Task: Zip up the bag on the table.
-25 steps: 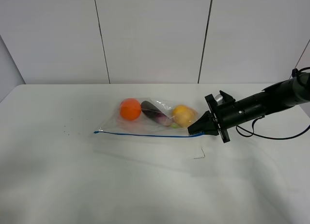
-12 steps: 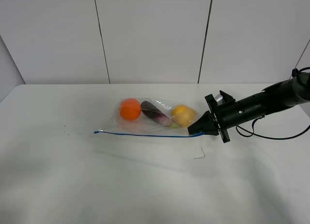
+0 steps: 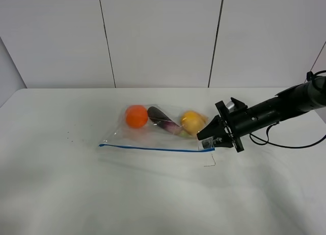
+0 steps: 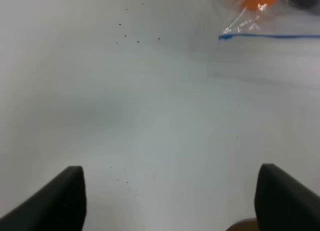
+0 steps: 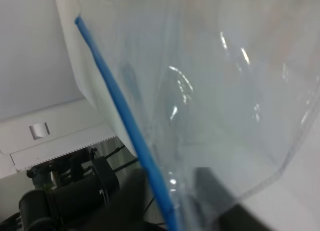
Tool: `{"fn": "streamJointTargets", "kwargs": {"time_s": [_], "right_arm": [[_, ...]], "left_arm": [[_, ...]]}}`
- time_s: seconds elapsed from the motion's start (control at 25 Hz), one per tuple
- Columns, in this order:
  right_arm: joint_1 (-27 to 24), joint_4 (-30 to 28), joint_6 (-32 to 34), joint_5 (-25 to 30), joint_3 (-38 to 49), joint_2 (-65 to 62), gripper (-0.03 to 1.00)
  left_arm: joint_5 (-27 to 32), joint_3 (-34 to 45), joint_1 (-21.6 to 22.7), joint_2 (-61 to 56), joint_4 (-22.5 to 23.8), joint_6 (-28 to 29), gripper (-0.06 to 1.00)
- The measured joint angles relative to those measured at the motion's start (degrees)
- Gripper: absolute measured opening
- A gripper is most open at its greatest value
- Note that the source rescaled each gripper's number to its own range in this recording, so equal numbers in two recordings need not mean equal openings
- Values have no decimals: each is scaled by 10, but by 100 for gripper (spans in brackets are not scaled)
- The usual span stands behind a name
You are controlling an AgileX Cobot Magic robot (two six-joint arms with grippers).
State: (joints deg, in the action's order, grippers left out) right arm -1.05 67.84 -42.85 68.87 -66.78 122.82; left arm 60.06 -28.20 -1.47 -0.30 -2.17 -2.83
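The clear bag (image 3: pixel 153 133) lies on the white table (image 3: pixel 76 194), holding an orange (image 3: pixel 136 116), a purple eggplant (image 3: pixel 162 118) and a yellow fruit (image 3: pixel 192 121). Its blue zip strip (image 3: pixel 153 148) runs along the near edge. My right gripper (image 3: pixel 206 139) is shut on the bag's right end by the strip. In the right wrist view the strip (image 5: pixel 125 121) runs down between the two blurred fingers. My left gripper (image 4: pixel 170 171) is open and empty over bare table, out of the exterior view. The bag's left corner (image 4: pixel 240 28) and strip (image 4: pixel 270 36) lie well ahead of it.
A small thin dark mark (image 3: pixel 210 164) lies on the table just in front of the bag's right end. Tiny dark specks (image 3: pixel 69 139) lie to the bag's left. White wall panels (image 3: pixel 158 36) stand behind the table's far edge.
The zip strip and the bag's front edge have shifted toward the table's front, and the bag's right end has been pulled slightly. The right gripper's tip has stayed at about the same height.
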Motion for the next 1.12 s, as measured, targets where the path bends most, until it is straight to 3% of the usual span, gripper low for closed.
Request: {"fn": "streamJointTargets", "kwargs": {"time_s": [0.08,0.2,0.48,0.6,0.88,1.12], "right_arm": [[0,-23,5,1,-9,-5,71],[0,-88,44,-3,-42,-31,81],[0,-352,217,-26,-156,-126,84],[0,-437,274,-28,-189,-161,85],[0,-541,319,3,-203,-225,85],[0,-585,351,5,-202,-266,85]], "left_arm": [[0,0,0,0,0,0,100],[0,0,0,0,0,0,100],[0,0,0,0,0,0,100],[0,0,0,0,0,0,100],[0,0,0,0,0,0,100],[0,0,0,0,0,0,100]]}}
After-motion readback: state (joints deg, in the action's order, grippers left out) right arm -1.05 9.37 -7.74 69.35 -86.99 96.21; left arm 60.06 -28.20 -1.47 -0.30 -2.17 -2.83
